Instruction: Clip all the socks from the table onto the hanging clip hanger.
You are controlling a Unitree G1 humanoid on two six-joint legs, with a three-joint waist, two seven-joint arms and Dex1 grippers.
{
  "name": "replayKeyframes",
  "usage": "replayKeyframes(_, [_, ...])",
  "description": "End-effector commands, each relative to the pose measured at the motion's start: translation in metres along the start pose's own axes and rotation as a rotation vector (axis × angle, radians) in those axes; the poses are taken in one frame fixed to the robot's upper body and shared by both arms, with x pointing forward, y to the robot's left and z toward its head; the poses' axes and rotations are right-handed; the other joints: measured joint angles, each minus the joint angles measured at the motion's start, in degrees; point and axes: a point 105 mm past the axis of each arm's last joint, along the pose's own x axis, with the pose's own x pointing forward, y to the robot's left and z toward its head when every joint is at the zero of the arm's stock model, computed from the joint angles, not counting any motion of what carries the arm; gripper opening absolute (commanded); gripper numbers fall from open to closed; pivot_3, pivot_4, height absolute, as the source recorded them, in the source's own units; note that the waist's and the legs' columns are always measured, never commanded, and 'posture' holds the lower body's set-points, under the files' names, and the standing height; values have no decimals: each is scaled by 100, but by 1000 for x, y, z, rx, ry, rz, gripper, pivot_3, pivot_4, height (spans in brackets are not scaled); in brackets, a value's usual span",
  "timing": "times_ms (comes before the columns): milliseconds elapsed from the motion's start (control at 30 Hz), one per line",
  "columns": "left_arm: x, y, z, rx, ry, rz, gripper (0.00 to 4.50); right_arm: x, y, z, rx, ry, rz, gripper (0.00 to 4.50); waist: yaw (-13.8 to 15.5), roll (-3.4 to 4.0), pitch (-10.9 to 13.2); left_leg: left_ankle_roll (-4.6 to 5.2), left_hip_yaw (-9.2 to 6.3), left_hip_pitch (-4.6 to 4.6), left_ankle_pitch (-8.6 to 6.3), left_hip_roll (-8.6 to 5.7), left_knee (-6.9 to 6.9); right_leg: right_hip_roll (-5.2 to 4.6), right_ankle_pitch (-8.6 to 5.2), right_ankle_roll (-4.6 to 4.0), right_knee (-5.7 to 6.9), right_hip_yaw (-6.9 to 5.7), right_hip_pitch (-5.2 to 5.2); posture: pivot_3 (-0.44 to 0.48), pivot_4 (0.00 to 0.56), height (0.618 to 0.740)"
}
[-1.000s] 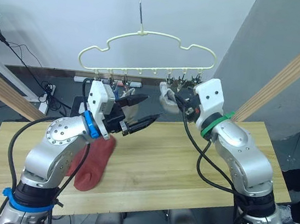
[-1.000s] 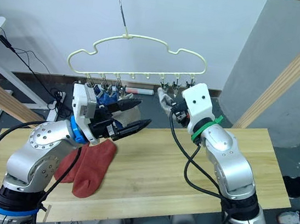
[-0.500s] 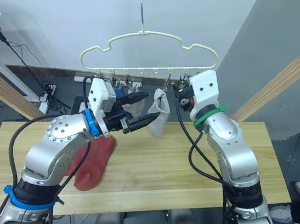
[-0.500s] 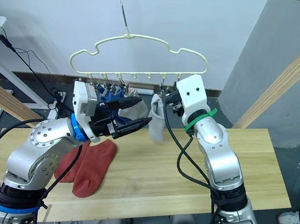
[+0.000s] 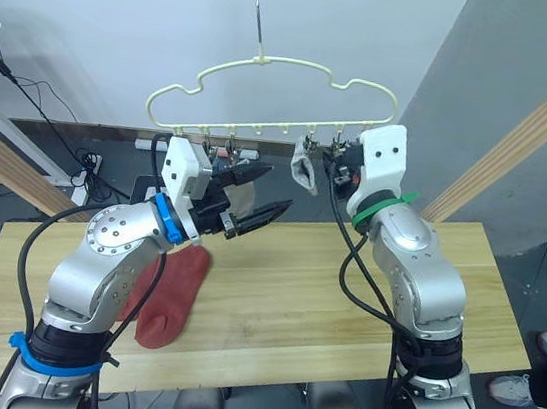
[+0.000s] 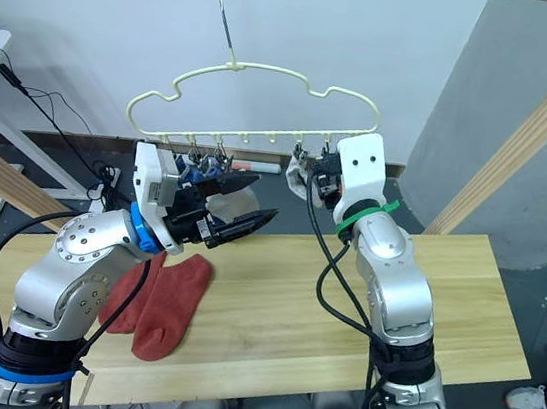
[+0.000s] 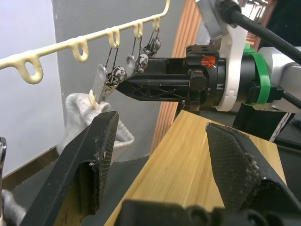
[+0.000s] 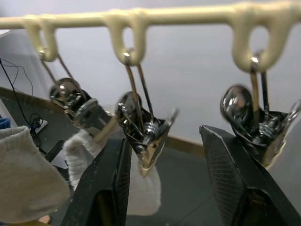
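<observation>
From where I stood the job looked a good way along but not finished. Nearest me, two rust-red socks point(image 5: 169, 297) lay flat on the table point(image 5: 341, 304), side by side and touching, well below the clip hanger point(image 5: 268, 93) and toward its left end; I judged these were what remained to be picked up. Above them the left gripper point(image 5: 255, 194) hung just under the hanger's row of clips, its two black fingers spread apart and grasping nothing. Behind that gripper, beneath the left part of the hanger, a light grey sock point(image 5: 239, 195) hung down, and a scrap of blue fabric point(image 6: 200, 169) showed beside it at the clips, though I could not tell whether that was one blue sock or two. Further right along the row, another light grey sock point(image 5: 305, 171) hung bunched from a metal clip point(image 7: 104, 82), its cuff pinched in the clip as the left wrist view showed. Right beside it the right gripper point(image 8: 164, 155) sat up at the clip row, fingers released and parted to either side of a bare clip point(image 8: 143, 132), empty. Several loops toward the middle of the hanger carried no clip that I could make out.
</observation>
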Motion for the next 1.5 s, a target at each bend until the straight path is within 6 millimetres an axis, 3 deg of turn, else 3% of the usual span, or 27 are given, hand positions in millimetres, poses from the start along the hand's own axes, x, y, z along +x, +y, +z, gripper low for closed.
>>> replayKeyframes(33, [2, -2, 10, 35, -32, -15, 3282, -6, 1, 23, 42, -73, -8, 2330, -2, 1, -1, 0, 0, 0, 0, 0, 0, 0, 0, 0, 1, -1, 0, -240, 255, 735])
replayKeyframes(667, [2, -2, 7, 37, -21, -12, 3282, -4, 36, 33, 70, -98, 165, 2330, -13, 0, -2, 0, 0, 0, 0, -1, 1, 1, 1, -2, 2, -2, -1, -233, 258, 735])
replayKeyframes(1500, [0, -3, 3, 34, -2, -8, 3282, 6, 48, 34, 97, -126, 196, 2330, -11, -1, -2, 0, -1, 1, 0, 0, 2, 0, 3, -4, 4, -3, -1, -219, 259, 735])
